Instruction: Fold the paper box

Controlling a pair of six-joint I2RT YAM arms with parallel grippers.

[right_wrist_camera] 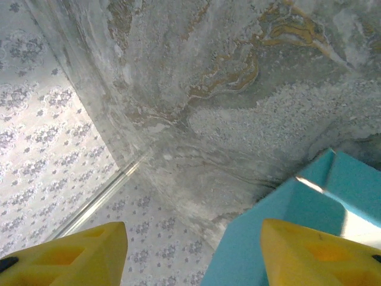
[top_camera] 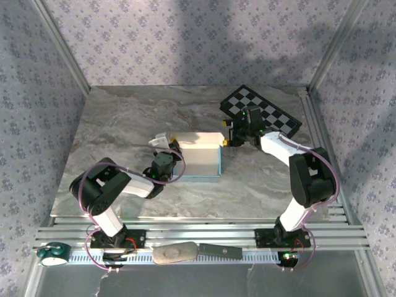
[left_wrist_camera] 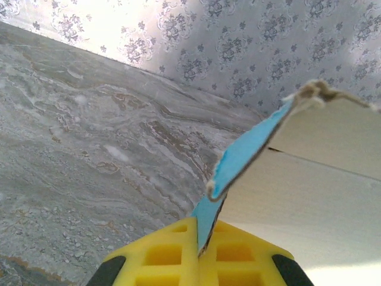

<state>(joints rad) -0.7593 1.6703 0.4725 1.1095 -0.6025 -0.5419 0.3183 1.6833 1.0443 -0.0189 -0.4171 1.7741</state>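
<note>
Top view: your white-and-turquoise card paper box (top_camera: 201,159) sits mid grey marbled tabletop (top_camera: 124,124) and looks half-folded, with flaps left to close. Left wrist: left pincer (left_wrist_camera: 198,238) clamps a flap edge. Right wrist: right pincer (right_wrist_camera: 193,256) gapes wide, turquoise wall beside one finger.

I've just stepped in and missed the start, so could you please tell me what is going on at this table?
Two arms are working on a paper box in the middle of the marble table. The left end effector is shut on a turquoise flap at the box's left side. The right end effector stands open at the box's right edge, with a turquoise panel beside one finger, not gripped. The box looks partly folded, white side up. A checkerboard lies behind it.
</note>
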